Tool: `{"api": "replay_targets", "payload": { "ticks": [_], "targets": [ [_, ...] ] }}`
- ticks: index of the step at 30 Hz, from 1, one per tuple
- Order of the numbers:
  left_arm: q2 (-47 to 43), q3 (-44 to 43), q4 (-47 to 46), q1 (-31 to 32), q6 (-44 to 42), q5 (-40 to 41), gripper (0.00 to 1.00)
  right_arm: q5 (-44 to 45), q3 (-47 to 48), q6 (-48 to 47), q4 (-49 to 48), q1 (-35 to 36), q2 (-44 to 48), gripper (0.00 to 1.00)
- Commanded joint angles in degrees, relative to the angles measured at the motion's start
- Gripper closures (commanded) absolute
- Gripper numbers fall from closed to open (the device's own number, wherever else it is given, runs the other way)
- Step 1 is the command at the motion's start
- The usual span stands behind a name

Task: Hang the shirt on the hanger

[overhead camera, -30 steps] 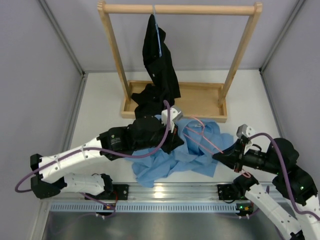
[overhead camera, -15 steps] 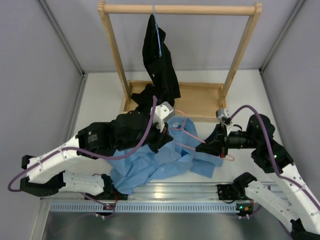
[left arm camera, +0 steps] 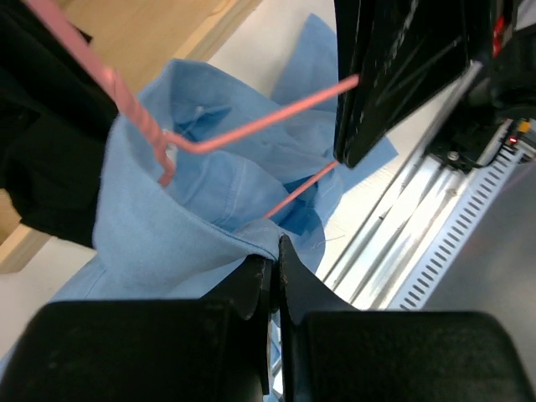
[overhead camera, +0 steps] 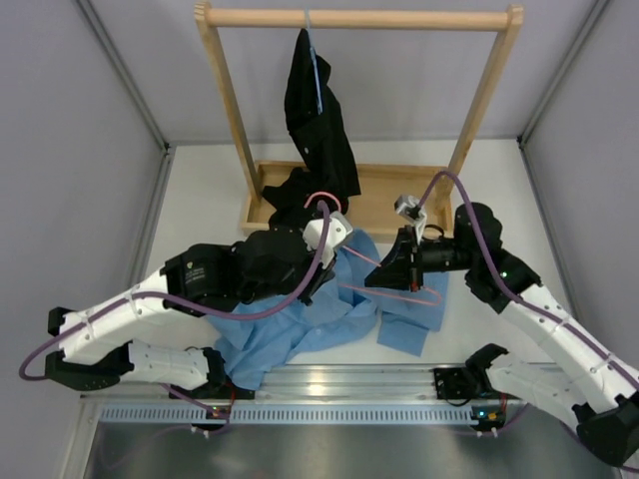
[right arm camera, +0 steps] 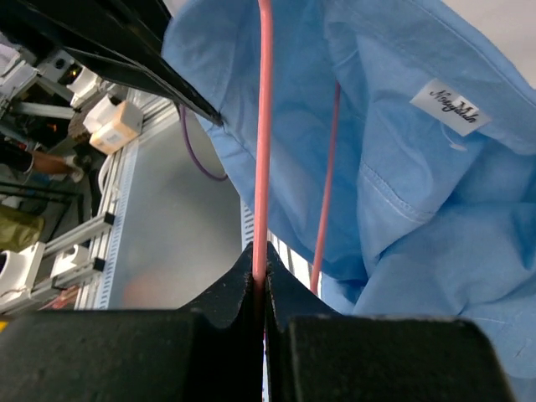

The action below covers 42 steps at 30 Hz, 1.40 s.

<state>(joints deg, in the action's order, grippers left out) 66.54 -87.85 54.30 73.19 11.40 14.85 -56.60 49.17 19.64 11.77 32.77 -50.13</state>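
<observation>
The light blue shirt [overhead camera: 329,309] is bunched on the table in front of the rack, its upper part lifted. My left gripper [overhead camera: 321,267] is shut on a fold of the shirt [left arm camera: 159,234], with the cloth pinched between the fingertips [left arm camera: 275,251]. The pink wire hanger [overhead camera: 384,271] runs from inside the shirt to my right gripper [overhead camera: 377,281], and its hook rises by the black garment. In the right wrist view the gripper [right arm camera: 260,261] is shut on one hanger wire [right arm camera: 265,126], beside the shirt's labelled collar area [right arm camera: 402,142]. The hanger [left arm camera: 243,134] passes through the shirt opening.
A wooden clothes rack [overhead camera: 359,17] stands at the back with a tray base [overhead camera: 399,195]. A black garment [overhead camera: 318,120] hangs from it on a thin blue hanger and drapes into the tray. Grey walls close both sides. A metal rail [overhead camera: 339,384] runs along the near edge.
Both grippers have moved toward the rack. The right gripper carried the hanger left and back; the left lifted the shirt, which pulled left off the table's right part.
</observation>
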Motion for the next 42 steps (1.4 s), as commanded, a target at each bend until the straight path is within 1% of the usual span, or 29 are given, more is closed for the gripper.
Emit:
{"api": "replay_targets", "payload": {
  "ticks": [1, 6, 7, 9, 10, 11, 14, 16, 17, 20, 21, 23, 24, 25, 27, 28, 29, 31, 32, 33, 35, 36, 37, 38, 39, 40, 41, 42],
  "targets": [
    [-0.4, -2.7, -0.6, 0.2, -0.4, 8.1, 1.0, 1.3, 2.6, -3.2, -2.3, 2.7, -2.5, 1.0],
    [-1.2, -2.1, -0.5, 0.2, -2.3, 9.2, 1.0, 0.0, 3.0, -5.1, -2.2, 3.7, -6.6, 1.0],
    [-1.2, -1.9, -0.5, 0.2, -2.7, 8.8, 1.0, -0.1, 2.3, -4.8, -4.7, 4.0, -7.3, 1.0],
    [-0.8, -1.7, -0.6, 0.2, -3.4, 4.8, 1.0, -0.5, 1.3, -1.9, -8.9, 4.1, -7.8, 1.0],
    [-0.5, -1.6, -0.6, 0.2, -3.7, 4.0, 1.0, -1.3, 0.3, -0.5, -14.2, 4.4, -8.2, 1.0],
    [-0.2, -1.6, -0.4, 0.3, -3.9, 3.6, 1.0, -1.6, 0.2, 1.9, -15.8, 4.7, -8.7, 1.0],
    [1.8, -2.1, 0.3, 0.3, -3.9, 5.3, 1.0, -0.2, 0.8, 2.2, -17.9, 6.2, -8.8, 1.0],
    [3.0, -2.7, 1.5, 0.3, -3.3, 7.9, 1.0, 2.8, -1.2, 2.4, -20.2, 6.5, -6.6, 1.0],
    [3.2, -3.3, 1.9, 0.5, -3.1, 8.8, 1.0, 3.8, -2.4, 3.4, -24.7, 6.6, -5.3, 1.0],
    [3.1, -4.0, 1.9, 0.5, -3.0, 11.5, 1.0, 9.7, -8.5, 6.4, -32.4, 6.6, -0.2, 1.0],
    [3.1, -4.9, 1.9, 0.6, -3.1, 11.9, 0.99, 11.1, -10.1, 7.3, -37.6, 6.7, 0.7, 1.0],
    [3.5, -6.2, 1.9, 0.6, -4.4, 10.8, 0.94, 14.4, -14.7, 11.1, -43.5, 6.7, 2.8, 1.0],
    [3.8, -7.8, 1.9, 0.6, -5.0, 9.9, 0.92, 15.2, -16.0, 12.3, -49.0, 6.7, 3.2, 1.0],
    [4.2, -8.7, 1.9, 0.6, -6.3, 9.0, 0.9, 16.0, -18.4, 13.6, -51.9, 6.7, 3.4, 1.0],
    [5.3, -10.6, 1.9, 0.8, -7.4, 6.6, 0.72, 14.9, -19.8, 17.5, -57.3, 6.8, 2.5, 1.0],
    [5.7, -12.4, 1.9, 0.9, -8.5, 6.5, 0.62, 13.9, -20.8, 19.9, -62.2, 6.9, 1.5, 1.0],
    [6.0, -13.2, 1.9, 1.1, -9.1, 6.8, 0.46, 13.6, -21.3, 20.9, -64.3, 6.9, 1.0, 1.0],
    [5.8, -15.5, 1.9, 1.2, -10.3, 7.6, 0.33, 13.2, -23.1, 23.1, -70.4, 7.0, 0.3, 1.0],
    [5.6, -16.3, 1.8, 1.2, -10.8, 7.9, 0.15, 13.2, -23.5, 23.4, -71.8, 7.0, 0.2, 1.0],
    [4.8, -17.0, 1.9, 1.2, -10.9, 7.6, 0.02, 13.2, -23.9, 23.6, -72.8, 7.0, 0.2, 1.0],
    [3.5, -18.1, 1.9, 1.2, -14.8, 5.5, 0.02, 13.4, -24.8, 23.7, -74.0, 7.0, 0.6, 1.0],
    [1.8, -18.2, 1.8, 1.2, -16.1, 2.8, 0.02, 13.4, -25.0, 23.5, -73.7, 7.0, 0.9, 1.0],
    [0.7, -18.0, 1.7, 1.2, -20.0, 1.9, 0.02, 13.2, -25.2, 23.2, -73.6, 7.0, 1.2, 1.0],
    [-0.4, -15.9, 1.2, 1.1, -22.5, 1.8, 0.02, 13.1, -25.3, 23.0, -73.3, 7.0, 1.3, 1.0],
    [-3.6, -13.5, -2.4, 1.2, -25.2, 3.8, 0.02, 12.9, -25.7, 22.9, -73.1, 7.0, 1.9, 1.0],
    [-5.4, -10.8, -4.9, 1.1, -30.4, 4.4, 0.02, 12.7, -26.0, 22.9, -72.9, 7.0, 2.1, 1.0],
    [-7.0, -5.5, -7.1, 1.1, -33.6, 4.3, 0.02, 12.2, -26.1, 22.8, -72.9, 7.0, 2.3, 1.0],
    [-8.5, -2.9, -12.2, 1.1, -35.9, 4.0, 0.02, 11.1, -26.5, 22.8, -72.8, 7.0, 2.6, 1.0]
  ]
}}
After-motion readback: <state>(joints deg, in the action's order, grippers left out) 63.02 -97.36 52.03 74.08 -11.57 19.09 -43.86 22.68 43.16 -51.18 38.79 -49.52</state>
